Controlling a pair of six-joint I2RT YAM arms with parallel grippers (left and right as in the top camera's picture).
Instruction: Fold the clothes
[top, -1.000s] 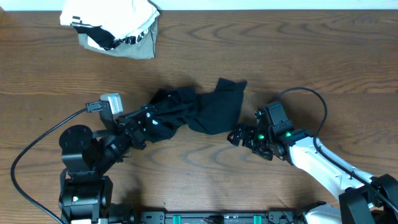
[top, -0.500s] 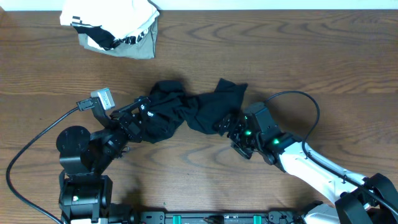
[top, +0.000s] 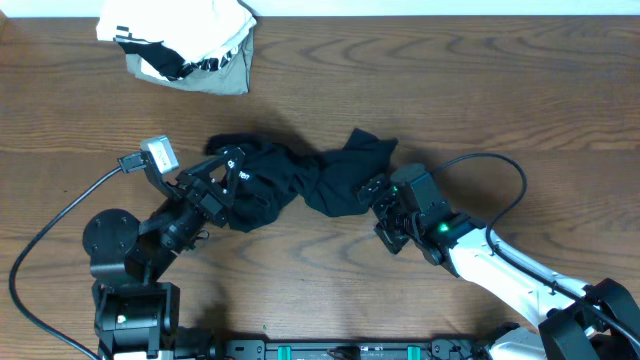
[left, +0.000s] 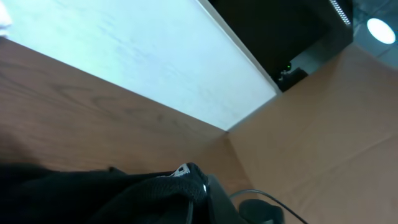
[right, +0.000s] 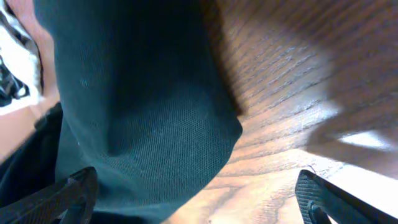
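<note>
The clothes (top: 320, 180), one black garment, lie bunched across the middle of the wooden table (top: 480, 90). My left gripper (top: 226, 172) is shut on the garment's left end; in the left wrist view black fabric (left: 93, 193) with a sliver of white tag (left: 181, 169) drapes over the fingers and hides them. My right gripper (top: 376, 200) stands open at the garment's lower right edge. In the right wrist view the dark cloth (right: 143, 106) fills the left half between the wide-apart fingertips (right: 71, 193), with bare wood on the right.
A white-and-grey bundle with striped trim (top: 180, 45) sits at the back left by the table's far edge. The left arm's cable (top: 45, 245) loops over the table at the left. A cable (top: 500, 160) arches over the right arm.
My left gripper has drawn the garment's left end up and to the left. My right gripper has moved left, up to the garment's right edge, and stays open.
</note>
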